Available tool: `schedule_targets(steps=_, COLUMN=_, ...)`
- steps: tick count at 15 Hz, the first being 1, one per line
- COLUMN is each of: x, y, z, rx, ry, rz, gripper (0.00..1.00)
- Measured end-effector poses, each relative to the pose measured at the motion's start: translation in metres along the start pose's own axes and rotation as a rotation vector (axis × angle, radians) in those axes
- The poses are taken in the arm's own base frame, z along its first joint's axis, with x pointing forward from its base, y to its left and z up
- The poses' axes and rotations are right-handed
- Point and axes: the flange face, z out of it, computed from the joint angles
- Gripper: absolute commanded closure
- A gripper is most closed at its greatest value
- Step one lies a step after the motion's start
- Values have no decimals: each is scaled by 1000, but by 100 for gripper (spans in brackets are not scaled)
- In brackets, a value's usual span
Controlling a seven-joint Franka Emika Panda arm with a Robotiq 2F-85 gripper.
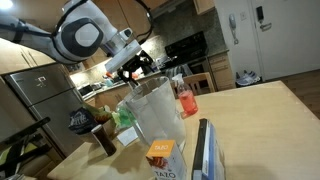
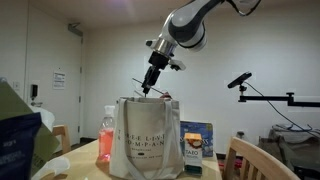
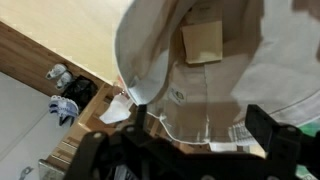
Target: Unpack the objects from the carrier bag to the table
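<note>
Since the carrier bag (image 1: 155,112) looks to have at least one item left in it, I'd call this the reach-in for the next pick.

Exterior view: arm arches over from above, with the end effector (image 1: 135,68) just over the bag mouth. The orange carton (image 1: 160,152), blue-and-white package (image 1: 207,150) and green bundle (image 1: 122,115) are already out on the tabletop (image 1: 260,110) beside the bag. Exterior view: the end effector (image 2: 150,88) is tilted, nose down toward the rim of the bag (image 2: 140,140), which stands upright. Wrist view: fingers (image 3: 270,135) are spread wide with nothing between them, and a small tan cardboard box (image 3: 203,42) appears to lie down inside the bag. Next move, in my judgement: drop straight through the mouth without snagging the crinkly wall, centre on the box, then close.
</note>
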Motion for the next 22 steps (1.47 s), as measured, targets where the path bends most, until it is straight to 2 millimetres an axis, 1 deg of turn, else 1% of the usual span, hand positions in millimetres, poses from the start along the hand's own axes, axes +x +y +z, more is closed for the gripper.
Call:
schedule_targets(steps=2, x=5, y=-7, z=2, rx=32, ry=19, rz=-4, gripper=0)
schedule_targets(steps=5, x=2, y=-12, z=10, rx=75, ry=9, rz=14, gripper=0)
schedule_targets(steps=7, x=-3, y=-14, z=19, rx=104, ry=-6, rz=33, gripper=0)
schedule_targets(steps=11, x=-22, y=-17, z=46, rx=158, ry=-48, rz=66, gripper=0)
schedule_targets(steps=12, x=-23, y=-17, z=48, rx=160, ry=-50, rz=67, gripper=0)
schedule_targets(steps=20, x=-20, y=-19, z=48, rx=161, ry=-48, rz=63, gripper=0)
schedule_targets(steps=22, x=-20, y=-21, z=52, rx=166, ry=-53, rz=58, gripper=0)
